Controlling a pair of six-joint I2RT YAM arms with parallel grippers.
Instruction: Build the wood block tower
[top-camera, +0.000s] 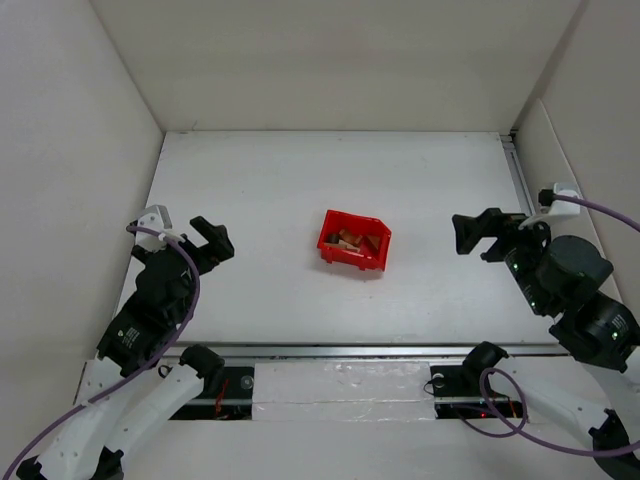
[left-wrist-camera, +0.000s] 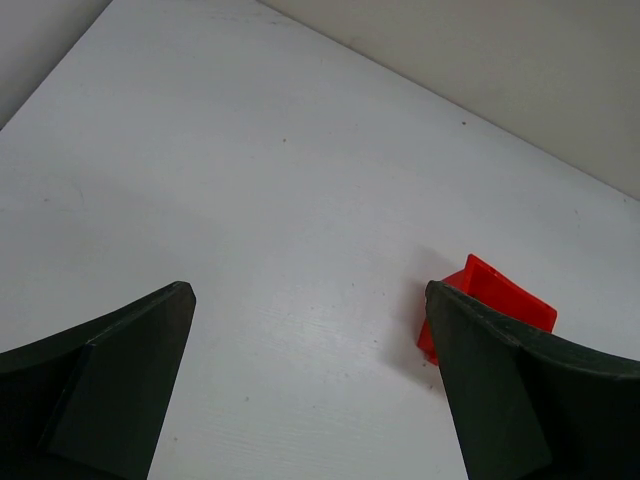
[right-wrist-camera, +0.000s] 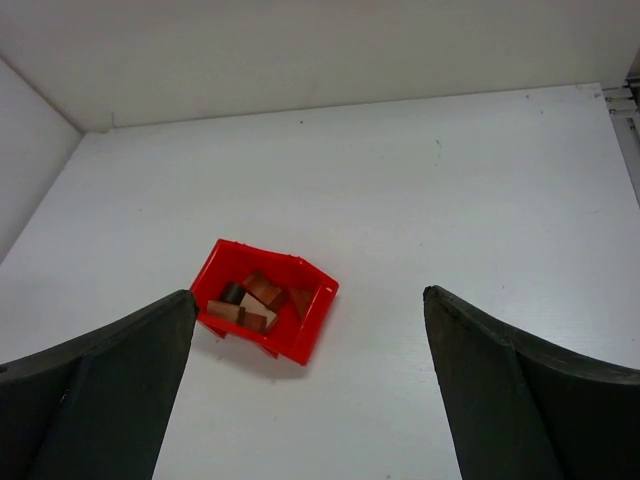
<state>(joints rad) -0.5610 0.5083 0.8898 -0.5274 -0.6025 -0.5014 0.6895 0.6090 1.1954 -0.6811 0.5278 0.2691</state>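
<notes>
Left claw (left-wrist-camera: 308, 295), right claw (right-wrist-camera: 310, 295) gape; blocks (right-wrist-camera: 252, 300) lie jumbled in bin (right-wrist-camera: 313, 310).

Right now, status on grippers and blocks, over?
Left gripper open, empty. Right gripper open, empty. Wooden blocks loose in red bin, nothing stacked. Bin walls surround them.

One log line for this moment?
left gripper: open, empty | right gripper: open, empty | wood blocks: loose in red bin | stacking: not started
</notes>
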